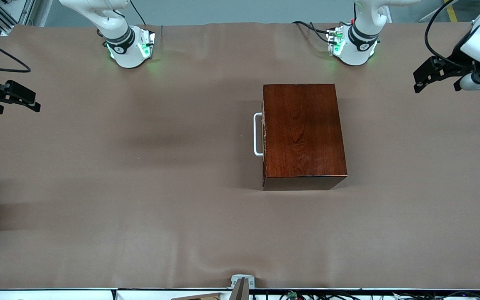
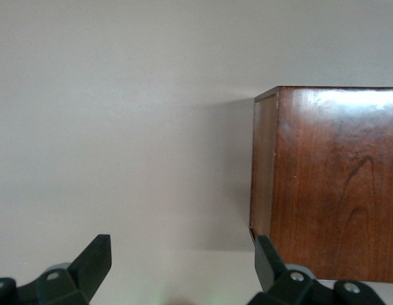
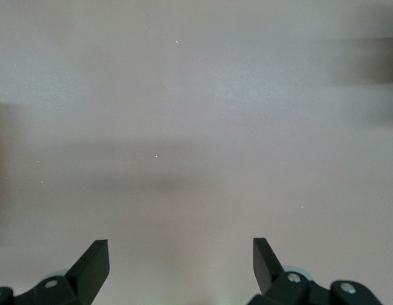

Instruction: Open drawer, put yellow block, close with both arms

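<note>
Front view has the dark wooden box (image 1: 302, 135) sitting on the brown desk (image 1: 140, 187), toward the left arm's end, with the drawer (image 1: 264, 137) fully pushed in and its white handle (image 1: 258, 134) facing the right arm's end. The yellow block is nowhere to be seen in any of the 3 views.

The box looks solid and glossy, so I'd guess it is fairly heavy but could still slide on the cloth if the drawer is tugged hard; bracing it with 1 arm seems wise. The handle is a stiff U-shaped bar standing off the drawer front, and that bar, taken across its middle, looks like the only sensible place to hold. The polished sides would likely be slippery for bare fingers.

The left hand (image 1: 425, 79) hangs over the desk's edge at the left arm's end, fingers spread and holding nothing. The right hand (image 1: 29, 102) waits over the edge at the right arm's end, also spread and empty.

The left wrist view shows what the front view cannot: the box's plain back corner (image 2: 329, 184) up close, with the left hand (image 2: 183, 264) aimed just beside it. The right wrist view gives only bare cloth past the right hand (image 3: 181, 264). Only the front view shows the handle.
</note>
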